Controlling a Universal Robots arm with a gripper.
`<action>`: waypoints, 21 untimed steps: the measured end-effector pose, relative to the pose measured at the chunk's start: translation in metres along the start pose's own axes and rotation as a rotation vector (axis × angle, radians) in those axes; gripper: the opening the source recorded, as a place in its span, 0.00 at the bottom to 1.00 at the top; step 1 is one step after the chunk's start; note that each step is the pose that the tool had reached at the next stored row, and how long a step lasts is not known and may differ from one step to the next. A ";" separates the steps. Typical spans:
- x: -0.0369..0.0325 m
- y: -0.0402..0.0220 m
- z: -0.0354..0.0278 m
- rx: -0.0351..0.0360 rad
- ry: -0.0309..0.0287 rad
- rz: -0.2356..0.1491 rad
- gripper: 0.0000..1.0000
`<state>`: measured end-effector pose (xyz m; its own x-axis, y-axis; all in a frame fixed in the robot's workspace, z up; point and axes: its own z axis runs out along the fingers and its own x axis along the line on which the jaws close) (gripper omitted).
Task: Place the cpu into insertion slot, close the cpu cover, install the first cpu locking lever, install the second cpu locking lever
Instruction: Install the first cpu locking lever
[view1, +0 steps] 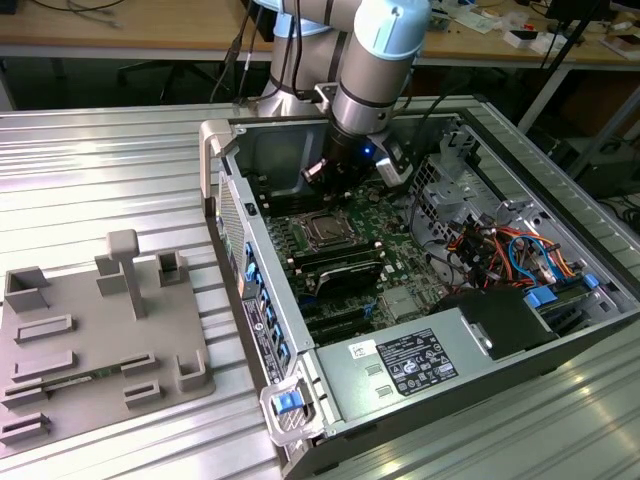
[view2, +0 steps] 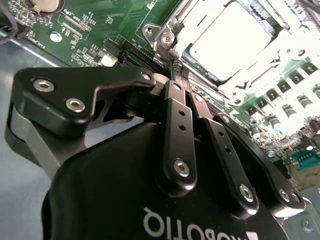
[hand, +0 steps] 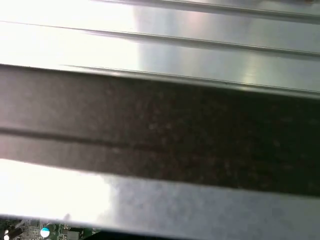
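The open computer case (view1: 262, 300) lies on a ribbed metal table. On its green board sits the insertion slot (view1: 325, 232). In the second wrist view the cpu (view2: 232, 40) lies in the slot with its silver top up. The cpu cover (view2: 172, 25) lies flat around the cpu as a silver frame. My gripper (view1: 343, 185) reaches down into the case just beyond the slot. Its black fingers (view2: 170, 107) meet at the tips, shut, right beside the slot's rim (view2: 177, 62). I cannot tell whether anything is pinched between them.
A grey fixture plate (view1: 100, 340) with upright holders lies at the exterior view's left. Inside the case are long black memory slots (view1: 340, 265), a power supply (view1: 410, 365), and coloured cables (view1: 500, 250). The first wrist view shows ribbed metal (hand: 160, 45) and a dark band (hand: 160, 130).
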<state>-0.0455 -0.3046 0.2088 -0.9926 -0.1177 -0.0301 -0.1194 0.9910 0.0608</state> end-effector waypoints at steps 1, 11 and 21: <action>0.0000 0.0000 0.0001 -0.0002 -0.0002 0.000 0.11; 0.0001 -0.0001 0.0010 0.0107 0.0013 0.000 0.11; 0.0002 -0.0003 0.0044 0.0208 0.0028 0.000 0.11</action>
<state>-0.0455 -0.3047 0.2044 -0.9926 -0.1183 -0.0273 -0.1193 0.9920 0.0400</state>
